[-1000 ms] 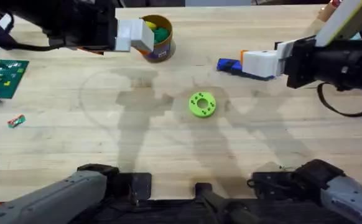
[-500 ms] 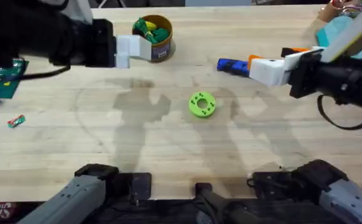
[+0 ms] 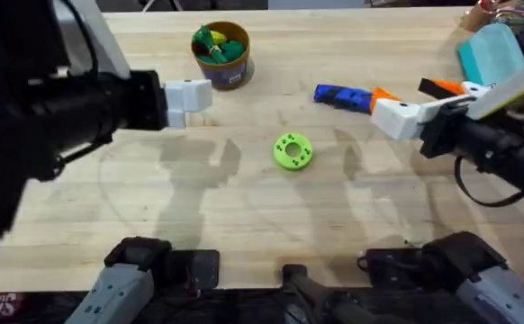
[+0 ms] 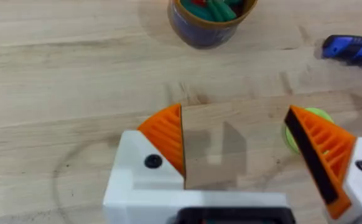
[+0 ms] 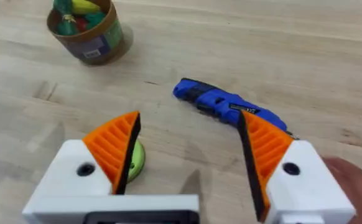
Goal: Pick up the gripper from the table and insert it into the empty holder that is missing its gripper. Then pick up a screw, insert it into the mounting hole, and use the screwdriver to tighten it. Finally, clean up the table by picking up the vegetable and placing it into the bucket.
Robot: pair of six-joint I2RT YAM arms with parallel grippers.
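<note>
Both grippers, left and right, stand wide open and empty; screwdriver lies upper right of centre, bucket upper centre, its label unreadable.

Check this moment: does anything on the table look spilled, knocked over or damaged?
Nothing stands out. The bucket stands upright with toy foods inside, the screwdriver lies flat, and the green disc sits flat mid-table. Both pincers, left and right, are open and empty.
</note>
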